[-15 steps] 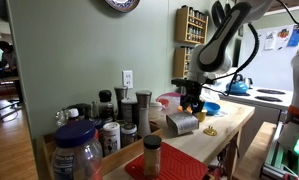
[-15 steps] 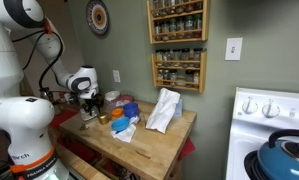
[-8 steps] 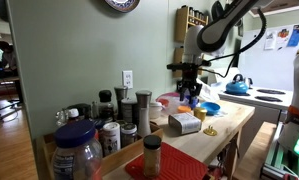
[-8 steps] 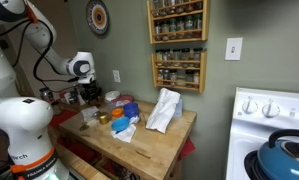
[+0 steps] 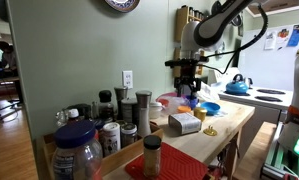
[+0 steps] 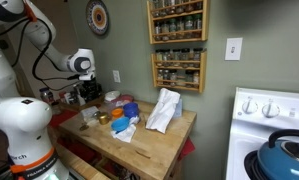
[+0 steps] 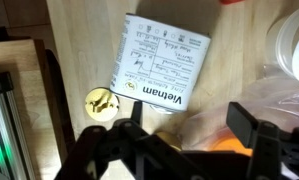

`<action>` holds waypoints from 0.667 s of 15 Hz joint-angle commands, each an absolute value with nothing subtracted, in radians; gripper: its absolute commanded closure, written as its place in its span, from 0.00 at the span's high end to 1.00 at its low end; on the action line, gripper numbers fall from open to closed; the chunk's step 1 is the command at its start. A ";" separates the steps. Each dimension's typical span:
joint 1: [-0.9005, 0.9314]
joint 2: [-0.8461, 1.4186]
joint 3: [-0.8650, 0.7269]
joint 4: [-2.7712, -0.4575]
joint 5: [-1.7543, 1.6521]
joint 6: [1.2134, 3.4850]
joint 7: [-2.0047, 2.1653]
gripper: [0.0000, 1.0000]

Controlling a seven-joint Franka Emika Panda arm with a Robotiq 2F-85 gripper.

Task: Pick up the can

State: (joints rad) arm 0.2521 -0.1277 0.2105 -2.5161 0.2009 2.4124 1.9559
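**Spread hand hangs over can on crowded kitchen desk**

The robot's hand (image 5: 189, 90) hangs above the wooden desk (image 5: 232, 122), fingers spread wide with nothing between them. Below it, clear of the fingers, is the can (image 5: 184, 123) (image 7: 159, 62), which seems to lie on its side. In the wrist view its white printed label faces up, the word "Vietnam" legible near one edge. Just beside the can on the bare wood sits a small yellow round object (image 7: 99, 101).

Toward the wall, a cluster of dark-lidded spice jars (image 5: 119, 112) stands packed together. In the foreground stands a clear plastic jar (image 5: 77, 148) with a blue lid; its contents cannot be made out. Next to it, a small jar (image 5: 151, 155) holds something brownish. A blue bowl (image 5: 211, 108) sits beyond the can, and what it holds is hidden by its rim.

In an exterior view, two wooden wall racks (image 6: 179, 70) are filled with rows of little jars. A blue kettle (image 6: 287, 152) rests on the white stove (image 6: 251, 105).
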 commanded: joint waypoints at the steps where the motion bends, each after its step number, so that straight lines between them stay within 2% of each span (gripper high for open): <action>1: 0.215 -0.093 0.199 -2.556 0.224 2.446 1.859 1.00; 10: 0.205 0.029 0.197 -2.629 0.497 2.658 1.638 1.00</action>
